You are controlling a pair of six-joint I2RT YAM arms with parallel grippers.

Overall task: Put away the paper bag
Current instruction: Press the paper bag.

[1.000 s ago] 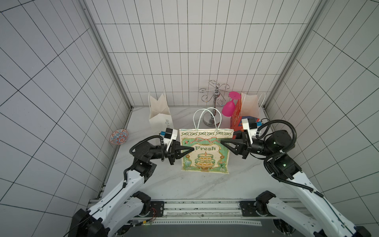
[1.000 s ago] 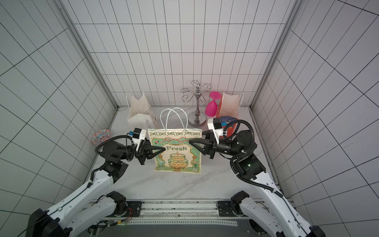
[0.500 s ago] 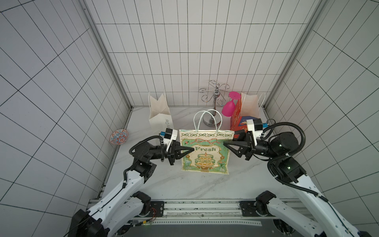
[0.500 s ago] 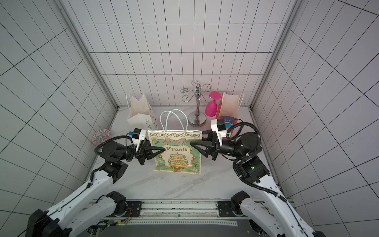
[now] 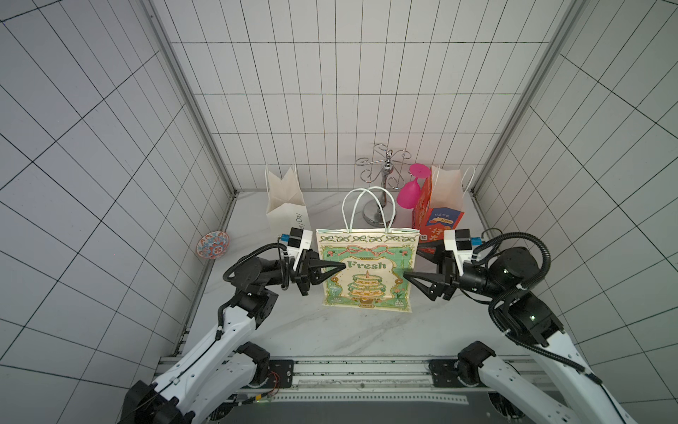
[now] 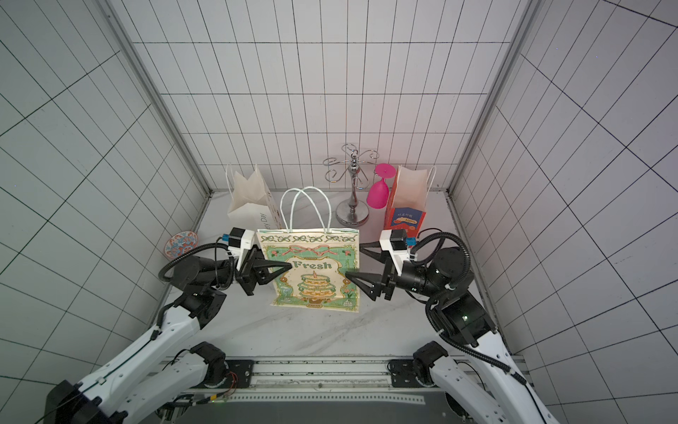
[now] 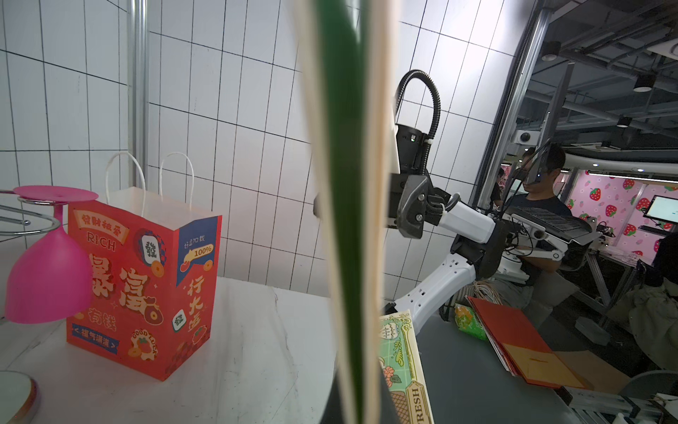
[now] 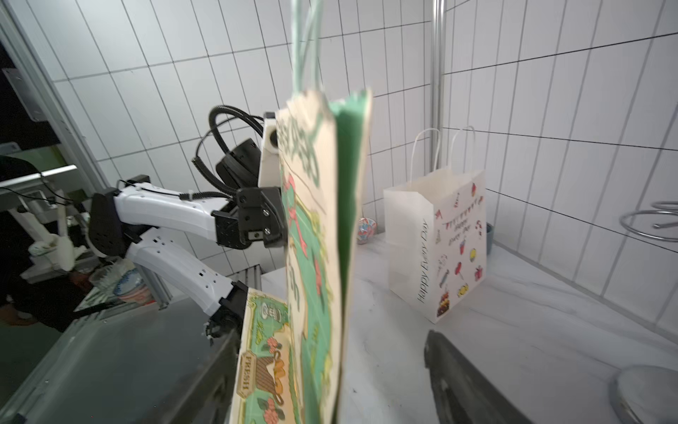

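Observation:
The paper bag (image 5: 367, 273) (image 6: 313, 273) is green and cream, printed "Fresh", with white cord handles. It is folded flat and stands upright at the middle of the table. My left gripper (image 5: 342, 267) (image 6: 288, 265) is shut on its left edge; in the left wrist view the bag's edge (image 7: 348, 220) runs up between the dark fingers (image 7: 387, 407). My right gripper (image 5: 412, 264) (image 6: 354, 260) is open, one finger in front of the bag's right edge and one behind. The right wrist view shows that edge (image 8: 341, 238) in the wide gap, clear of the finger (image 8: 458, 374).
A white "Happy Every Day" bag (image 5: 288, 207) stands at the back left and a red printed bag (image 5: 436, 216) at the back right. A pink glass (image 5: 409, 192) hangs from a metal stand (image 5: 381, 176) behind the bag. A small patterned bowl (image 5: 212, 245) sits by the left wall.
My right gripper has opened off the bag's right edge and drawn back slightly to the right. The left gripper and the bag have shifted slightly to the left.

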